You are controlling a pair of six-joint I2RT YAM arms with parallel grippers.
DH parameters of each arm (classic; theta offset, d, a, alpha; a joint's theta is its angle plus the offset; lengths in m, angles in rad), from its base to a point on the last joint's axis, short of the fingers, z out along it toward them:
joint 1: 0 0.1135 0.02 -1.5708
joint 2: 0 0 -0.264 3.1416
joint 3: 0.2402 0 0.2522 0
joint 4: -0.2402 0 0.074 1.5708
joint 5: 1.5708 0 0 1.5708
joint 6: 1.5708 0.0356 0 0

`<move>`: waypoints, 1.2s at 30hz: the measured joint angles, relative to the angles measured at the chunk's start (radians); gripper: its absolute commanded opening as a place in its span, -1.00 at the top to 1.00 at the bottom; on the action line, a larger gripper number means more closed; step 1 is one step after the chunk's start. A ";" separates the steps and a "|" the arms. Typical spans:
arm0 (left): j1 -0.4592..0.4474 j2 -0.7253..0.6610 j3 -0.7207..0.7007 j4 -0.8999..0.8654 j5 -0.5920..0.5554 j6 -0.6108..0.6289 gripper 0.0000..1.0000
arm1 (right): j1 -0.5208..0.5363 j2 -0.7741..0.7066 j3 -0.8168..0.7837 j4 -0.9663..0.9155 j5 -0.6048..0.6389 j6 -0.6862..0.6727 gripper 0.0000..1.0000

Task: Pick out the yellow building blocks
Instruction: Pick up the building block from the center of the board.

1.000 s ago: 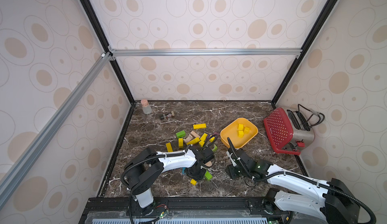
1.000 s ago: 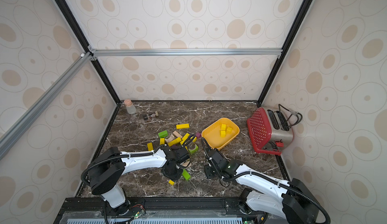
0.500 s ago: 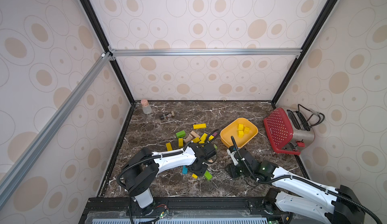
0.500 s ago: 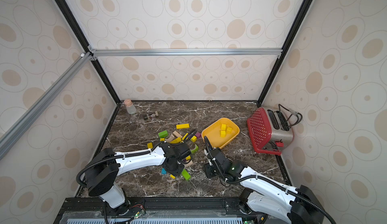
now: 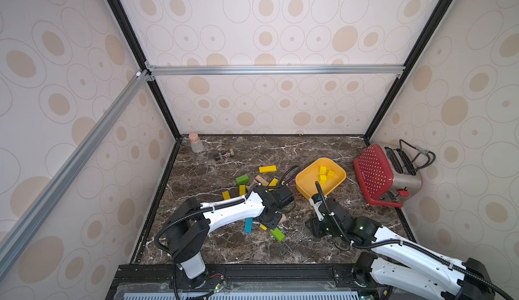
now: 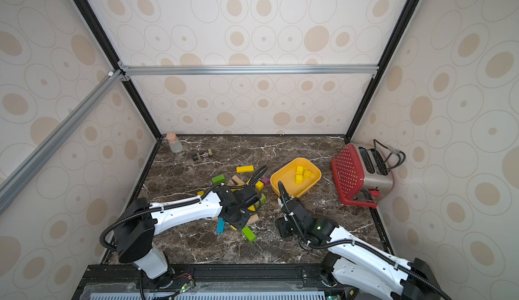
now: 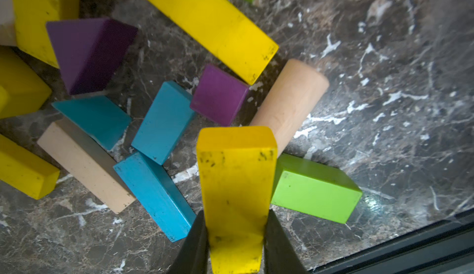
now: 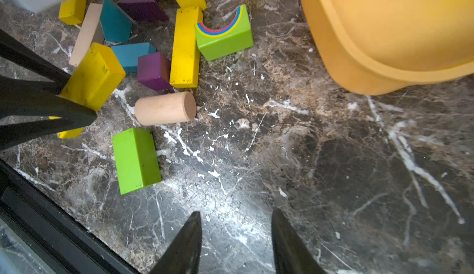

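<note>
My left gripper (image 7: 236, 215) is shut on a yellow building block (image 7: 236, 177), a worn bar that stands out past the fingertips above the marble floor. In the right wrist view the same block (image 8: 93, 76) shows between the black left fingers (image 8: 51, 106). More yellow building blocks lie in the pile: a long bar (image 7: 210, 24), another bar (image 5: 267, 169) and a small piece (image 5: 263, 227). Several yellow cubes (image 5: 323, 172) sit in the orange-yellow bowl (image 5: 306, 185). My right gripper (image 8: 237, 215) is open over bare marble with nothing between its fingers, near the bowl's front.
Around the held block lie a lime-green block (image 7: 315, 190), blue blocks (image 7: 164, 121), purple blocks (image 7: 218, 94) and a wooden cylinder (image 8: 165, 108). A red toaster (image 5: 384, 177) stands at the right wall. A corked bottle (image 5: 195, 143) stands in the back left corner. The black front rail (image 8: 51, 224) runs close by.
My left gripper has risen and moved back from the front of the pile, uncovering a blue block. My right arm has shifted slightly toward the bowl.
</note>
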 measured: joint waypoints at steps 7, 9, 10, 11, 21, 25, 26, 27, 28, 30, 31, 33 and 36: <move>0.000 0.007 0.126 0.001 -0.028 0.055 1.00 | 0.000 -0.008 0.089 -0.054 0.036 0.000 -0.02; 0.000 0.021 0.170 0.005 -0.040 0.074 1.00 | -0.005 0.006 0.126 -0.075 0.049 -0.002 -0.04; 0.000 0.031 0.192 0.009 -0.047 0.084 1.00 | -0.012 0.014 0.146 -0.083 0.050 -0.004 -0.04; 0.000 0.045 0.214 0.013 -0.052 0.096 1.00 | -0.023 0.023 0.168 -0.092 0.050 -0.007 -0.04; 0.016 0.223 0.402 0.087 -0.057 0.179 1.00 | -0.351 0.100 0.300 -0.153 -0.068 -0.063 -0.04; 0.023 0.310 0.516 0.112 -0.042 0.211 1.00 | -0.456 0.143 0.324 -0.175 -0.109 -0.093 -0.04; 0.024 0.328 0.541 0.118 -0.040 0.218 1.00 | -0.467 0.146 0.327 -0.179 -0.110 -0.099 -0.04; 0.025 0.348 0.568 0.124 -0.037 0.225 1.00 | -0.473 0.146 0.328 -0.183 -0.111 -0.105 -0.05; 0.026 0.367 0.594 0.126 -0.033 0.231 1.00 | -0.476 0.145 0.328 -0.187 -0.111 -0.111 -0.04; 0.030 0.402 0.639 0.133 -0.023 0.239 1.00 | -0.480 0.143 0.328 -0.190 -0.109 -0.115 -0.05; 0.034 0.420 0.661 0.135 -0.016 0.242 1.00 | -0.481 0.140 0.328 -0.191 -0.106 -0.115 -0.05; 0.040 0.453 0.699 0.146 -0.005 0.245 1.00 | -0.485 0.129 0.327 -0.190 -0.100 -0.111 -0.05; 0.054 0.504 0.747 0.170 0.021 0.245 1.00 | -0.488 0.096 0.312 -0.181 -0.097 -0.092 -0.04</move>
